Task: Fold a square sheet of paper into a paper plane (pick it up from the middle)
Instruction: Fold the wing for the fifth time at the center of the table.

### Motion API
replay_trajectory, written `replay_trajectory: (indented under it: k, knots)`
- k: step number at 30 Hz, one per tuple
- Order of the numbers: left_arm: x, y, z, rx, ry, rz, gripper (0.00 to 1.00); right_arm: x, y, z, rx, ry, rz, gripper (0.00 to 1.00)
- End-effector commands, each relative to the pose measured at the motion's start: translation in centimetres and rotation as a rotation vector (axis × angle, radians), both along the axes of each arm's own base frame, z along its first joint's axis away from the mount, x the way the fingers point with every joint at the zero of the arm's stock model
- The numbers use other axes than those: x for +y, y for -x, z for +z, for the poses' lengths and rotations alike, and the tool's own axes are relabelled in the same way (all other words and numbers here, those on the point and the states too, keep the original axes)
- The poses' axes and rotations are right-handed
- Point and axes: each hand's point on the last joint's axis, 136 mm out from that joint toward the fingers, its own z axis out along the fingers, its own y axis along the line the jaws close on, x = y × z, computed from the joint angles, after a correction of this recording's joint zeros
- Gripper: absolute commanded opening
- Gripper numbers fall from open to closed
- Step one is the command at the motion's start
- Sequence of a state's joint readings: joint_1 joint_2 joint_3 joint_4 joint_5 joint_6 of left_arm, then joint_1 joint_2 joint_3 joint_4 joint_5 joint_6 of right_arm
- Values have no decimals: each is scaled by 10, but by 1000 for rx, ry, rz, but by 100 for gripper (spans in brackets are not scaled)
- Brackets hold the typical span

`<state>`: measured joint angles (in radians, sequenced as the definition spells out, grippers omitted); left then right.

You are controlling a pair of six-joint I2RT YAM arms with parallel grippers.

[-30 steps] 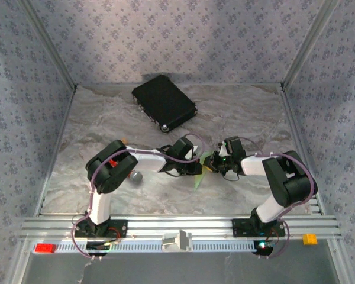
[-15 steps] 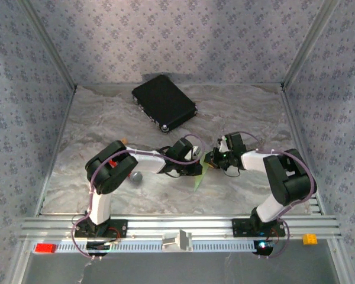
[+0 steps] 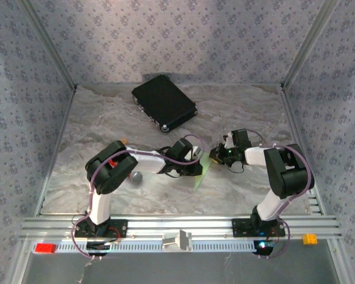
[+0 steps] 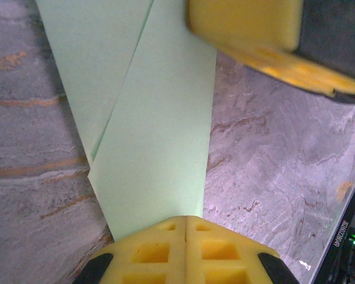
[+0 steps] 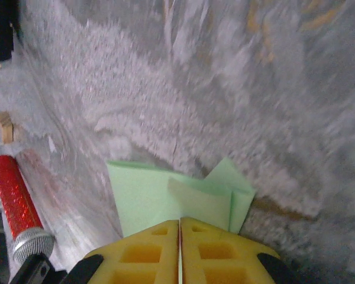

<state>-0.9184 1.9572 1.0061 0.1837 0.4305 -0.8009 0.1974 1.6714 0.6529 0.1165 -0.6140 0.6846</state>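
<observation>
The light-green paper (image 4: 154, 148) is partly folded. Several flaps overlap along diagonal creases into a long narrow band, but no winged, pointed dart shows yet, so I judge the later folds remain. It sits low over the marbled table (image 3: 254, 112), mid-workspace, between the 2 arms. The left gripper (image 4: 185, 220) has its yellow pads pressed together on one end, and the right gripper (image 5: 180, 223) moves away from the paper. A red microphone (image 5: 12, 189) lies nearby.

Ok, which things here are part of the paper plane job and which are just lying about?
Job in hand:
folded light-green paper
left gripper
right gripper

Lying about:
black case
red microphone with grey head
</observation>
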Motion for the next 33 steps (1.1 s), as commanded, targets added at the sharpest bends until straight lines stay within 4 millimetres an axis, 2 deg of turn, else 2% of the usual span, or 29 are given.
replay_trajectory:
  k: [1,12,22,26,30,33]
  knots:
    - [45,43,-65,152,-243,-22,0,-16,-12,-8,-2,81,-34,10]
    - [44,45,-66,152,-242,-24,0,-34,-30,-14,5,106,-103,10]
    - [44,45,-65,148,-241,-25,0,-47,-36,-3,-23,163,-132,10]
    - [44,45,-65,146,-242,-26,0,-45,-37,12,-47,150,-127,10]
    - [44,45,-64,145,-241,-26,0,-47,-39,37,-118,163,-112,11]
    - [42,44,-63,143,-239,-27,0,-37,-37,54,-148,115,-76,11]
